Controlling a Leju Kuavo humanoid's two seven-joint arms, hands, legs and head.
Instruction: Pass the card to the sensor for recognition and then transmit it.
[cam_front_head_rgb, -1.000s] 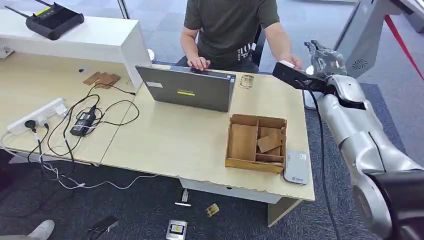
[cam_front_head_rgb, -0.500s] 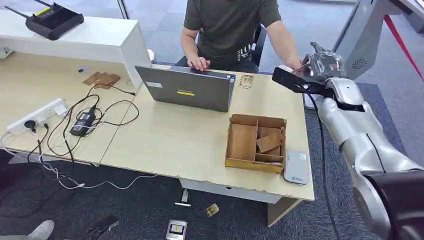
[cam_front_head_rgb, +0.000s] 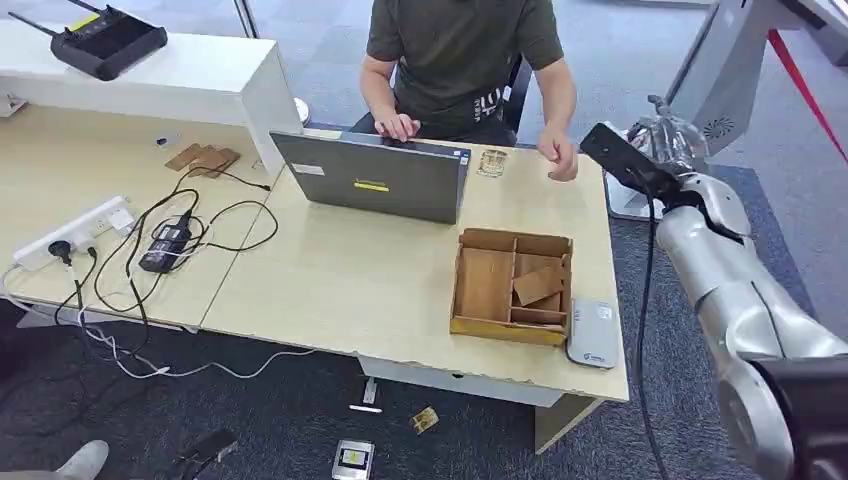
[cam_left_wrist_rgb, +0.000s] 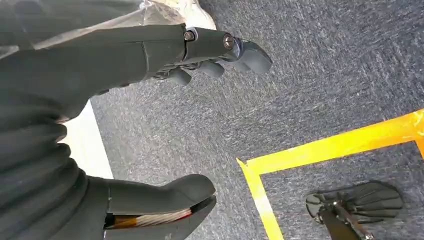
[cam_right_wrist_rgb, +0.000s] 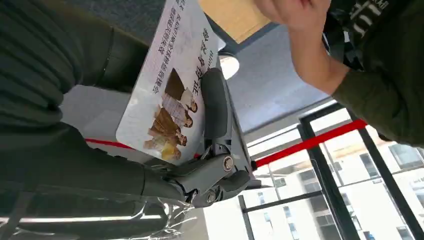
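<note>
We see our right hand raised past the far right corner of the desk, and in the right wrist view its fingers are grasping the card, a white one printed with figures and text, held between the thumb and the fingers, clear of the palm. The person sits at the far side of the desk behind the laptop; one hand rests on its keyboard, and the other hand hangs in the air just left of our right hand, apart from it. Near us on the right part of the desk stands an open cardboard box with dividers, and a flat grey sensor lies just beside its right wall. Our left hand hangs over grey carpet, its fingers released, spread around nothing.
</note>
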